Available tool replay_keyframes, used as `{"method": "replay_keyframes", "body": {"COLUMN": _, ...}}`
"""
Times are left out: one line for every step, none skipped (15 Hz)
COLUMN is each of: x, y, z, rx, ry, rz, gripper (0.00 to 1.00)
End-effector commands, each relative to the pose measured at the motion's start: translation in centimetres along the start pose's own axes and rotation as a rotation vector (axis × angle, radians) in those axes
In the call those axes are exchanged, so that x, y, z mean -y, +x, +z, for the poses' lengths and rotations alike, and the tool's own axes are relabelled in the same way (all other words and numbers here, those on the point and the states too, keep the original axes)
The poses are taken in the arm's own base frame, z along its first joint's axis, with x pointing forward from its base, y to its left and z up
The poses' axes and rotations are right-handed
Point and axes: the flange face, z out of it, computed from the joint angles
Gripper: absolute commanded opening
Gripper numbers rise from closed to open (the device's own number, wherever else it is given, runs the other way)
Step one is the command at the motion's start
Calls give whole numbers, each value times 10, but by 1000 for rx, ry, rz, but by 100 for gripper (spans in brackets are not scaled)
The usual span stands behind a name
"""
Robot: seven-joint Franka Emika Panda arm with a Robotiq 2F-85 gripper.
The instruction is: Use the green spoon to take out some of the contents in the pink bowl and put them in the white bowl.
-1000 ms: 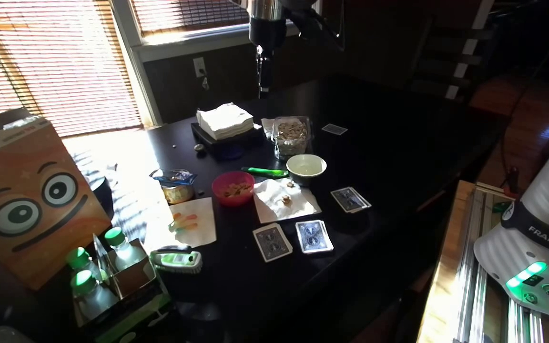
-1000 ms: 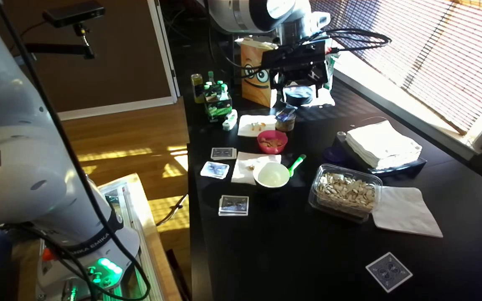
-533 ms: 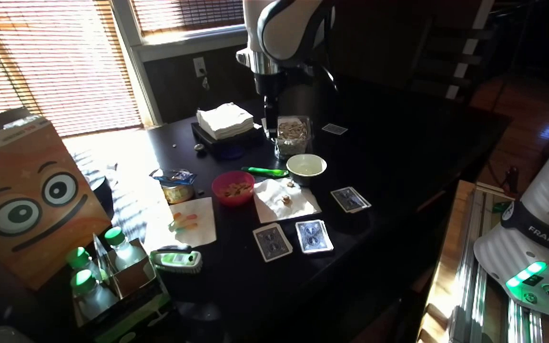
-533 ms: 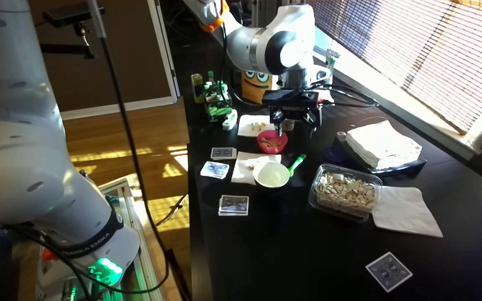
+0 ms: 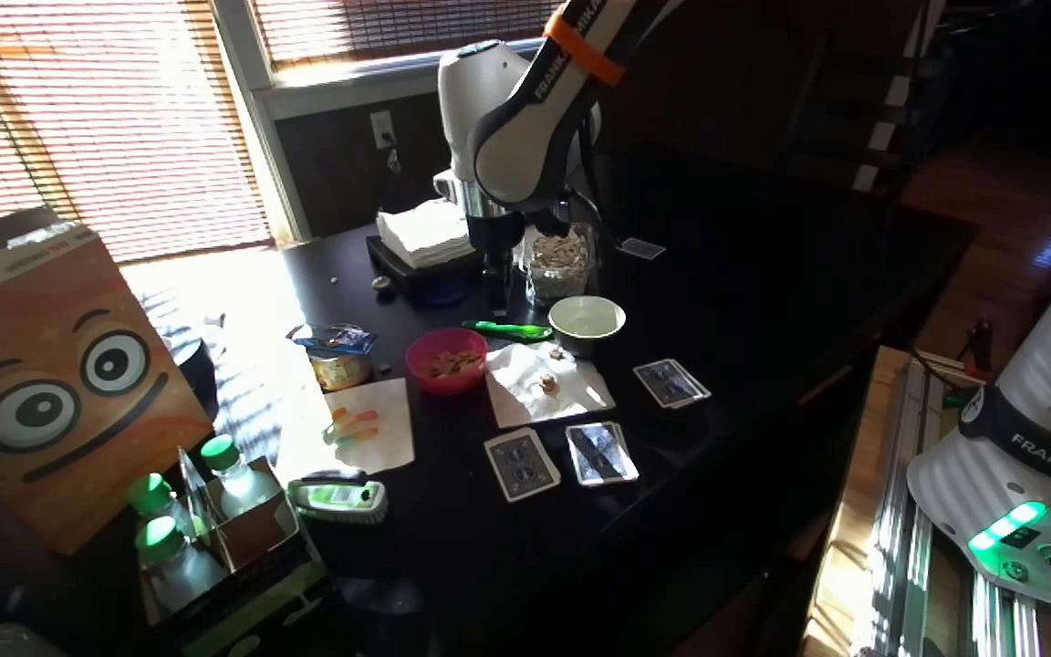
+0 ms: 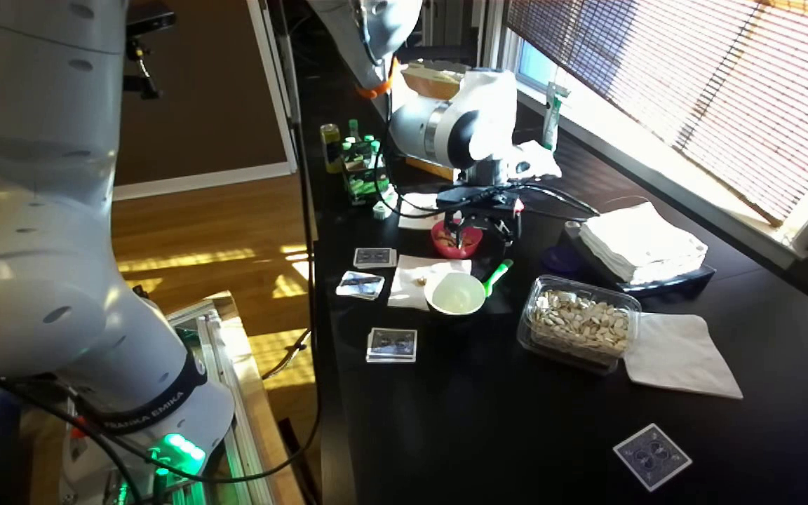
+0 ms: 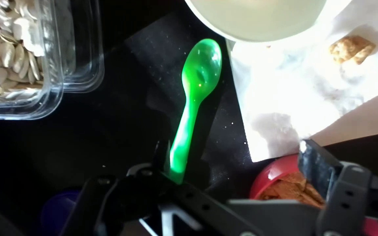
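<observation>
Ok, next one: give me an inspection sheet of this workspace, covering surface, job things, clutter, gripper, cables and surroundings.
Surface: dark table, glare in places.
Job's things: green spoon lying on the table, its bowl end near the white bowl; pink bowl holding brown pieces.
Clutter: clear container of seeds, three playing-card piles, lone card, napkin stack, scrub brush, orange box.
Gripper: open, nothing held, near the spoon's handle end; contact unclear.
Cables: loose black cables around the robot arm; snags: nothing seen.
Surroundings: window blinds, wall outlet, wooden floor.
</observation>
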Motion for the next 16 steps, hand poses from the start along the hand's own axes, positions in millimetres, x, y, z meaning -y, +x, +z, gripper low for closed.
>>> {"method": "replay_keyframes", "body": {"x": -1, "y": 2, "z": 7, "rx": -3, "ry": 3, "rz": 1, "gripper": 100}}
{"method": "replay_keyframes", "body": {"x": -2, "y": 3, "z": 13, "rx": 0, "ry": 6, "rz": 2, "gripper": 100}}
{"method": "replay_keyframes", "body": {"x": -2, "y": 2, "z": 15, "rx": 3, "ry": 7, "rz": 2, "gripper": 100}}
{"method": "replay_keyframes", "body": {"x": -3, "y": 2, "z": 14, "rx": 2, "ry": 7, "rz": 3, "gripper": 100}}
{"method": "replay_keyframes", "body": {"x": -3, "y": 3, "z": 13, "rx": 0, "ry": 5, "rz": 2, "gripper": 100}}
{"method": "replay_keyframes", "body": {"x": -3, "y": 3, "z": 12, "rx": -1, "ry": 5, "rz": 2, "gripper": 100}}
{"method": "replay_keyframes", "body": {"x": -7, "y": 3, "z": 18, "rx": -9, "ry": 19, "rz": 11, "gripper": 100}}
{"method": "replay_keyframes", "body": {"x": -10, "y": 2, "z": 21, "rx": -13, "ry": 18, "rz": 26, "gripper": 100}}
{"method": "replay_keyframes", "body": {"x": -12, "y": 1, "z": 25, "rx": -19, "ry": 23, "rz": 28, "gripper": 100}}
{"method": "replay_keyframes", "body": {"x": -15, "y": 0, "z": 28, "rx": -33, "ry": 35, "rz": 27, "gripper": 100}}
{"method": "replay_keyframes", "body": {"x": -19, "y": -1, "z": 31, "rx": -37, "ry": 30, "rz": 38, "gripper": 100}}
{"method": "replay_keyframes", "body": {"x": -21, "y": -2, "z": 34, "rx": -49, "ry": 41, "rz": 41, "gripper": 100}}
{"method": "replay_keyframes", "body": {"x": -23, "y": -3, "z": 37, "rx": -54, "ry": 49, "rz": 48, "gripper": 100}}
{"method": "replay_keyframes", "body": {"x": -25, "y": -3, "z": 42, "rx": -55, "ry": 60, "rz": 61, "gripper": 100}}
{"method": "replay_keyframes", "body": {"x": -27, "y": -4, "z": 45, "rx": -42, "ry": 64, "rz": 80, "gripper": 100}}
{"method": "replay_keyframes", "body": {"x": -27, "y": -4, "z": 48, "rx": -40, "ry": 68, "rz": 87, "gripper": 100}}
